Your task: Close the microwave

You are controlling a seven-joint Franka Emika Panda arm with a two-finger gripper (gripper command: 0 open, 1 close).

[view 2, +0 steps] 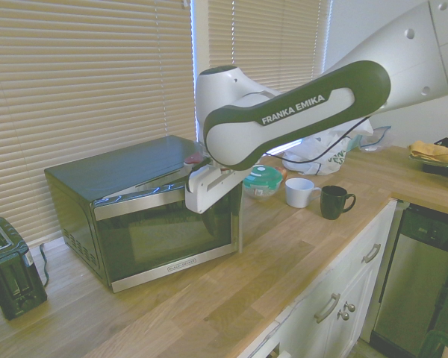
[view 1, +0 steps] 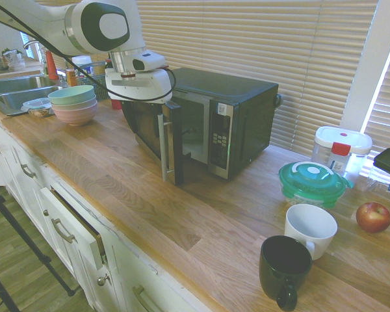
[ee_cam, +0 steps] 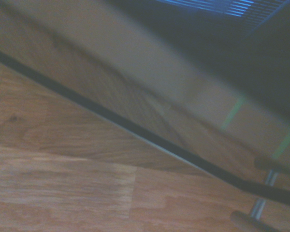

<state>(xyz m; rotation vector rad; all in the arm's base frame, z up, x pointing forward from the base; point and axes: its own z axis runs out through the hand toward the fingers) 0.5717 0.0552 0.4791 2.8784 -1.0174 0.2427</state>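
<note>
First exterior view: the microwave [view 1: 244, 123] stands at the counter's [view 1: 143, 214] wall-side edge, door [view 1: 171, 144] ajar. Second exterior view: the end effector [view 2: 201, 212] overlaps the door (finger state indeterminable); off-centre pushing could skid the microwave.

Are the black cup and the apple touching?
Apart: the first exterior view shows bare wooden counter between the black cup and the apple.

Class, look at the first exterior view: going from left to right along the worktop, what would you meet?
Sink, stacked bowls, microwave, lidded green container, red apple.
</note>
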